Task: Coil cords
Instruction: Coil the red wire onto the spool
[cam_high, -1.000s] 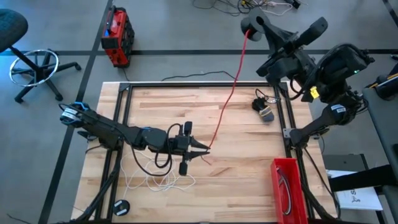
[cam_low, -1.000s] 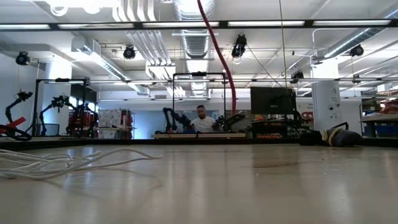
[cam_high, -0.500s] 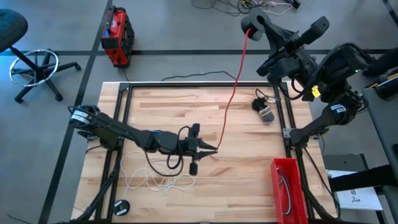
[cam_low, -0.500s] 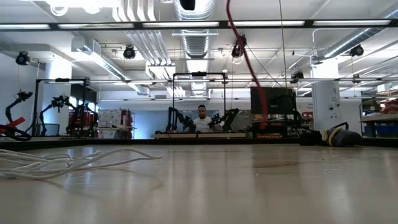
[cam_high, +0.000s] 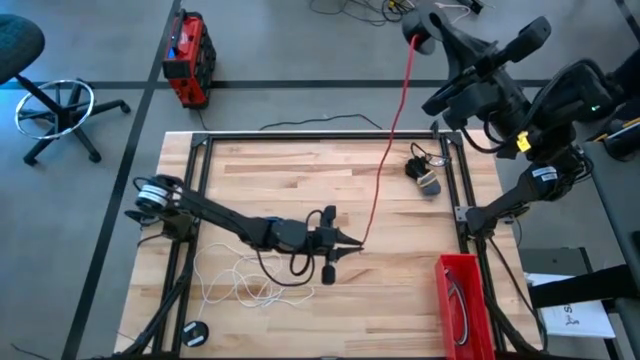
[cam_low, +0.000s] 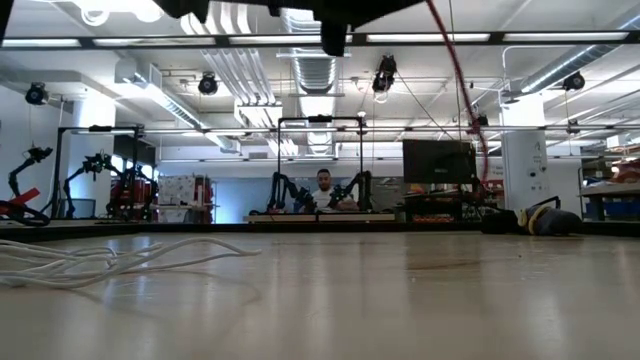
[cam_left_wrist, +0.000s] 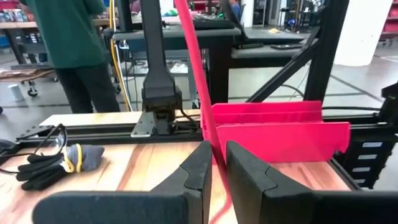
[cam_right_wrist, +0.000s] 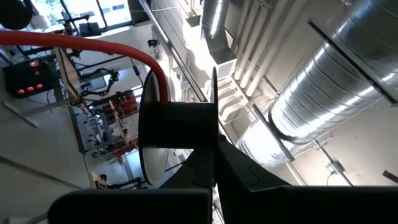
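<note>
While the thin red cord (cam_high: 385, 150) runs taut from the middle of the light wooden table (cam_high: 250, 180) up and away past the far edge, I see it pinched at both ends. My left gripper (cam_high: 352, 241), low over the table's centre, has its two dark fingers (cam_left_wrist: 199, 168) nearly closed, with only a narrow slot between them, and the red cord passes through that slot. The left wrist view shows the cord rising from between the fingers in front of a red plastic bin (cam_left_wrist: 280, 130).

My right gripper (cam_high: 420, 25) is lifted high beyond the far right corner; in its wrist view the fingers (cam_right_wrist: 208, 168) are pressed together on a dark round spool-like piece (cam_right_wrist: 177, 127), with the red cord curving off it.

A loose tangle of thin white cord (cam_high: 245, 290) lies on the near left part of the table, apart from both grippers. A small dark bundle (cam_high: 425, 172) rests near the far right corner.

Compared with half a second ago, my left gripper has slid further right along the table, and my right gripper has climbed up and away, so the cord now hangs further to the right.
</note>
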